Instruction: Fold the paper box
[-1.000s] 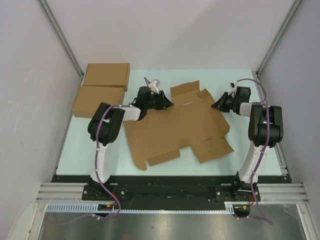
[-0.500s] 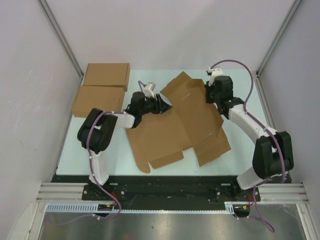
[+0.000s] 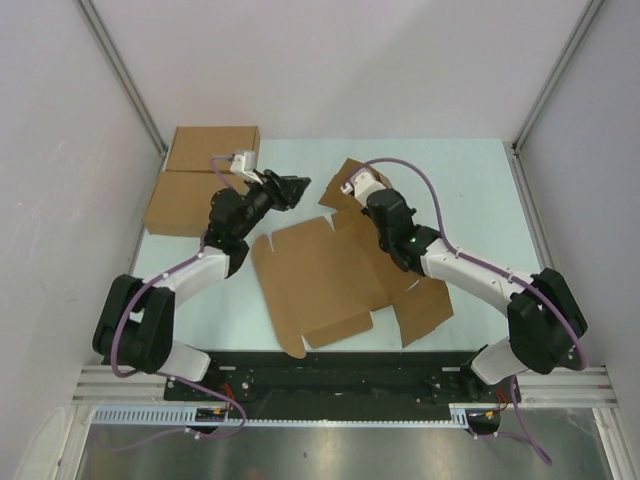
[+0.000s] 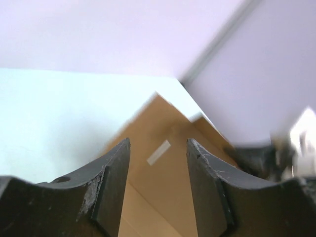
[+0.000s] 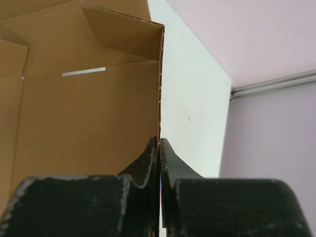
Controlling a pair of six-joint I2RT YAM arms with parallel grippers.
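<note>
Left jaws backed off; right jaws now clamp the paper box (image 3: 320,275).

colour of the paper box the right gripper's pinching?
Plain brown cardboard. The paper box shows best in the right wrist view.

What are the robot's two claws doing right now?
Left gripper: open, holding nothing.
Right gripper: closed, pinching a panel edge of the paper box.

A flat closed brown cardboard box (image 3: 212,148) lies at the pale green tabletop's (image 3: 470,190) far-left corner, a second such box (image 3: 180,200) just in front of it.
</note>
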